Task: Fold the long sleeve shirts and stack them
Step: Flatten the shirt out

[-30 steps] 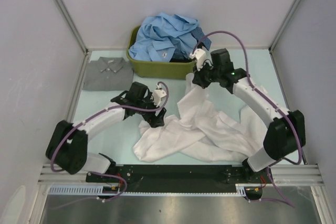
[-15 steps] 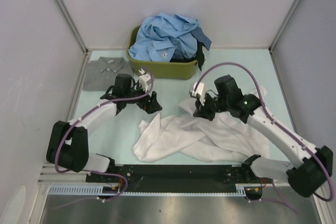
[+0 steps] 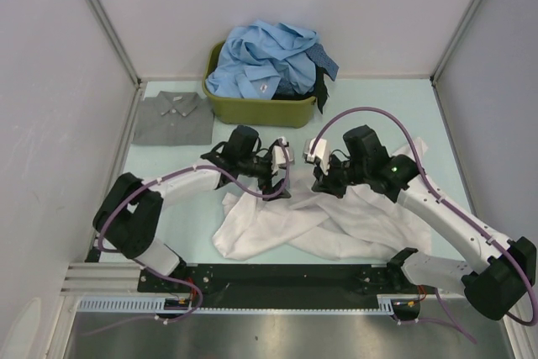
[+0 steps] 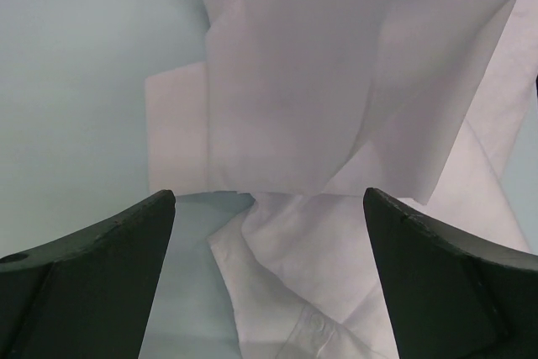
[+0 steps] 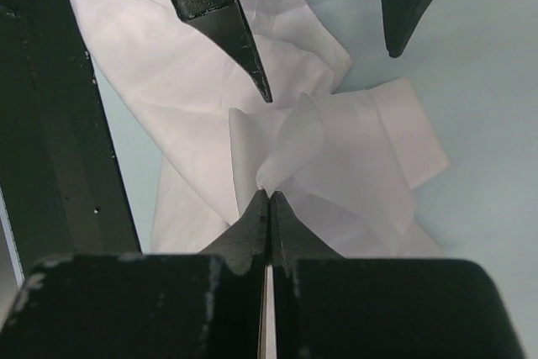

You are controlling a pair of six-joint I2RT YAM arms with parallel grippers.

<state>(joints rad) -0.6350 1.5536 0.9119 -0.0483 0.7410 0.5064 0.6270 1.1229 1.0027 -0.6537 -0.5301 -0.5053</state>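
1. While my right tool [image 5: 268, 195] is pressed together on a pinch of the white shirt [image 5: 353, 149], a small peak of cloth stands lifted off the bench [image 3: 181, 208]; I judge I hold it raised so that the other side has a free flap to take.
2. My left tool [image 4: 267, 199] stands wide apart and clamps nothing; the raised flap shows between its fingers [image 4: 101, 275], and I cannot tell that either one touches it; the two tools sit tip toward tip, near each other, over the shirt's far edge.
3. Outward from the pinch, the white shirt lies crumpled across the middle of the bench, just ahead of the arm bases, with body and sleeves bunched over one another; it is not yet flat, so I judge the step in hand is getting a second hold to spread it before any fold.
4. At the far left of the bench the grey shirt [image 3: 172, 115] lies folded flat, collar up, well apart from the white one; I take that spot as where the stack belongs.
5. Against the far edge stands the olive tub [image 3: 252, 109], heaped with the light blue shirts [image 3: 265, 60], a dark shirt [image 3: 324, 65] hanging at its right side; these wait their turn.
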